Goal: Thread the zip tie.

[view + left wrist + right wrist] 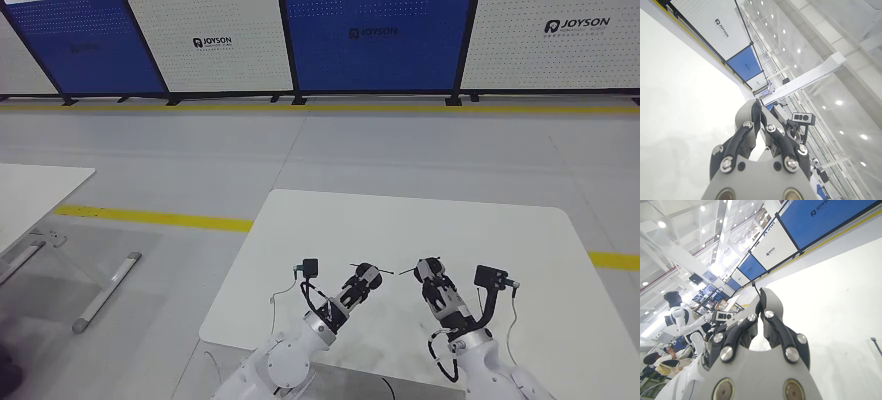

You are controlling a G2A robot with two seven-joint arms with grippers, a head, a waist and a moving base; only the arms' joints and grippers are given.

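White round-cornered table (pixel 420 225), set on grey floor (pixel 200 160) crossed by a yellow line (pixel 150 217), a black zip tie (pixel 877 345) laid on its top.

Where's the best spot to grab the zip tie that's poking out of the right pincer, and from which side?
Probably the short free stub of the zip tie, just under its head, beyond the right pincer. Come in from ahead of the tips: the rest is clamped inside the shut pincer.

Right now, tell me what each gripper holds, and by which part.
Right gripper: a black zip tie, pinched on its strap just below the head. Left gripper: shut on a thin black strap.
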